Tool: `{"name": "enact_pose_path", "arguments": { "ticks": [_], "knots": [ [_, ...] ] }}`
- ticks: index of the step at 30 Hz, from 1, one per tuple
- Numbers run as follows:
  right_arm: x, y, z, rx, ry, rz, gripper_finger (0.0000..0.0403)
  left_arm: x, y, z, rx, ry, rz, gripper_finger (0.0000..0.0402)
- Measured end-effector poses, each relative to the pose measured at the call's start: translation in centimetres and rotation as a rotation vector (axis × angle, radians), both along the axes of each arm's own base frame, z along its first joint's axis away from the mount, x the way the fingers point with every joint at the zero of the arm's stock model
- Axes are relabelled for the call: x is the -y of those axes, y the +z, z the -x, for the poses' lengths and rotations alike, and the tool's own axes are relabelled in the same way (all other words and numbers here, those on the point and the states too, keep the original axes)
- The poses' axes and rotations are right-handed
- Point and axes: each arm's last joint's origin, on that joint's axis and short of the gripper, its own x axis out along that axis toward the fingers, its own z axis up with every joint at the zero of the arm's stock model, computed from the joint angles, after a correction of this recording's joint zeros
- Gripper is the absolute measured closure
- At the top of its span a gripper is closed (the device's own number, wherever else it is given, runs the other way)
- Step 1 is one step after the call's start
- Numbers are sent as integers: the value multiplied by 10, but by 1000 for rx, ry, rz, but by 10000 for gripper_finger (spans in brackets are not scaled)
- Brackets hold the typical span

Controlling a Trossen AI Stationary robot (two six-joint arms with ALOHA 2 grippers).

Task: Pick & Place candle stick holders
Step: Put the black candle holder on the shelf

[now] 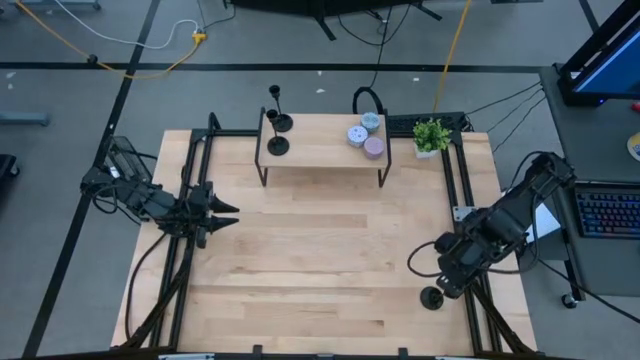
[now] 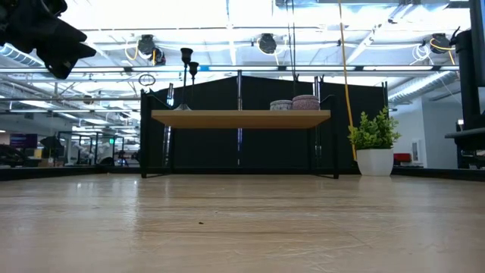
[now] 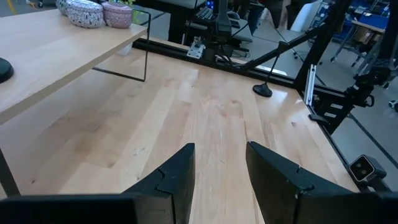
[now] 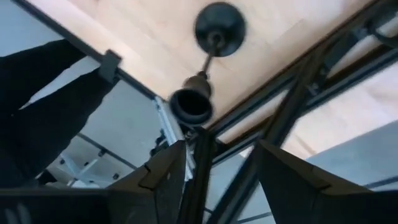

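My right pincer [image 4: 214, 165] hangs over the tabletop's [image 1: 320, 250] right front corner, fingers apart, holding nothing. One candle stick holder [image 4: 208, 56] stands upright just beside it, near the edge. Two more holders [image 1: 277, 122] stand on the small shelf [image 1: 320, 150] at the back. Left pincer [image 3: 219, 177] waits at the left side, fingers apart, empty.

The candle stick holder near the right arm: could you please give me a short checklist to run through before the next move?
1. Candle stick holder upright on the table by the front right edge: ok.
2. Right gripper open and free of the holder: ok.
3. Gripper lined up over the stem: cannot tell.
4. Shelf has bare space beside the two holders already there: ok.
5. Left gripper open, empty, waiting at the left side: ok.
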Motion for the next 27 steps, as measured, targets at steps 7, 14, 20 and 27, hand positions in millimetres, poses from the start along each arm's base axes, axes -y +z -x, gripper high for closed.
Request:
{"name": "enact_pose_path", "arguments": {
  "ticks": [7, 14, 20, 27],
  "knots": [
    [-5, -9, -1, 39, -6, 23, 223, 0, 0, 0, 1, 5, -4, 254],
    [-8, -23, -4, 40, 1, 20, 223, 0, 0, 0, 1, 9, 0, 254],
    [-8, -31, -3, 23, 5, 35, 226, 0, 0, 0, 1, 10, 3, 254],
    [-7, -34, -3, 15, 9, 43, 228, 0, 0, 0, 1, 10, 4, 254]
  ]
}}
